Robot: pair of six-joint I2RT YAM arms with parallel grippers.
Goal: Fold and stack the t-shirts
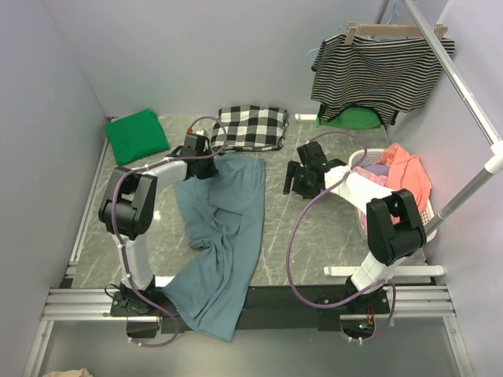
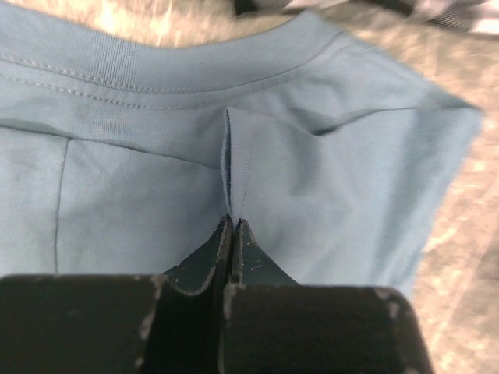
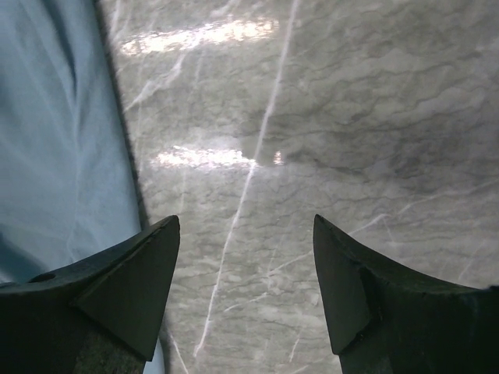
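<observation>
Left gripper point(image 2: 234, 227) is clamped tight on a raised pleat of the slate-blue t-shirt point(image 1: 224, 236), just below its collar band. It sits just in front of the near-left corner of the checked cloth point(image 1: 250, 127). From that pinch the shirt runs away from the checked cloth towards the arm bases, rumpled, its lower end reaching over the near table edge. Right gripper point(image 3: 245, 234) holds nothing. Its jaws stand apart above the bare marble table point(image 3: 351, 117), in front of the checked cloth's right end, with the shirt's edge just beside one finger. The green t-shirt point(image 1: 136, 135) lies as a compact block well left of the checked cloth.
</observation>
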